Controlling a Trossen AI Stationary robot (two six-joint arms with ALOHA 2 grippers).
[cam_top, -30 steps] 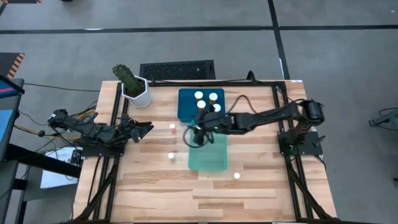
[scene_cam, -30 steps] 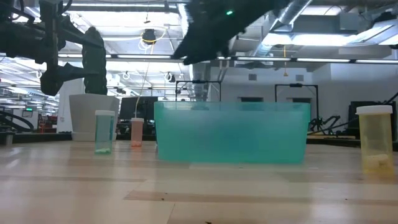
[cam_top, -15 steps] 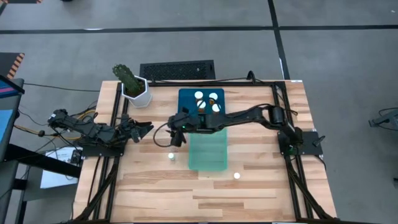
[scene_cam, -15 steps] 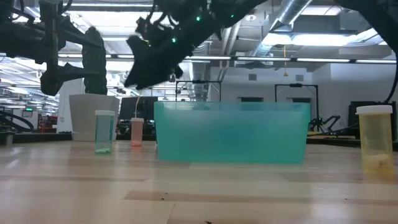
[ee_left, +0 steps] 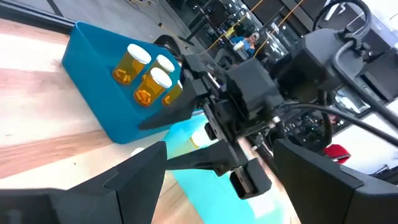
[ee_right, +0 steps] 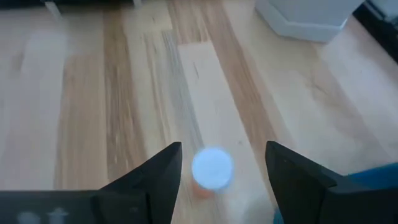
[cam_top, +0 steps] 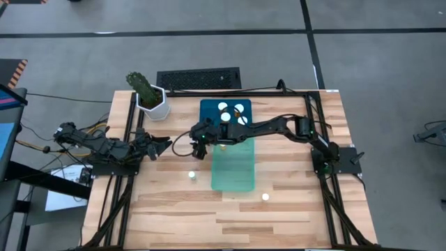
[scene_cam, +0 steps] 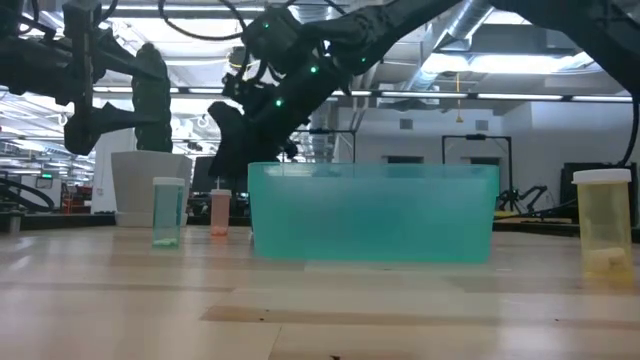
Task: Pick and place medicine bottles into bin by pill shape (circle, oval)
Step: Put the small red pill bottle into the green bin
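Right gripper [cam_top: 197,143], in the high view, sits just off the dark blue bin's [cam_top: 208,125] near-left corner, reaching toward the left arm's side of the table. Four medicine bottles [cam_top: 231,115] stand inside that bin. The teal bin [cam_top: 233,174] adjoins it on the near side. One loose bottle [cam_top: 191,175] stands beside the teal bin's left wall, and another bottle [cam_top: 265,196] stands near its right front corner. The left gripper [cam_top: 162,144] waits further left of the blue bin, fingers spread.

Low view: the right gripper [scene_cam: 228,128] hangs above the small pink-tinted bottle [scene_cam: 219,212], clear of its cap. This height gap cannot be judged from overhead, where the arm hides that bottle.

Left wrist view: the blue bin [ee_left: 93,93] and its bottles [ee_left: 147,86] show amber bodies with pills inside, which no other view resolves.

Right wrist view: the target bottle [ee_right: 212,169] sits between the open, empty fingers [ee_right: 149,180], its white cap up. Only this view confirms alignment.

Risk: the bottle looks slightly nearer one finger, so an off-centre descent could tip or push it. Closing too high would pinch only the cap and could let it slip.
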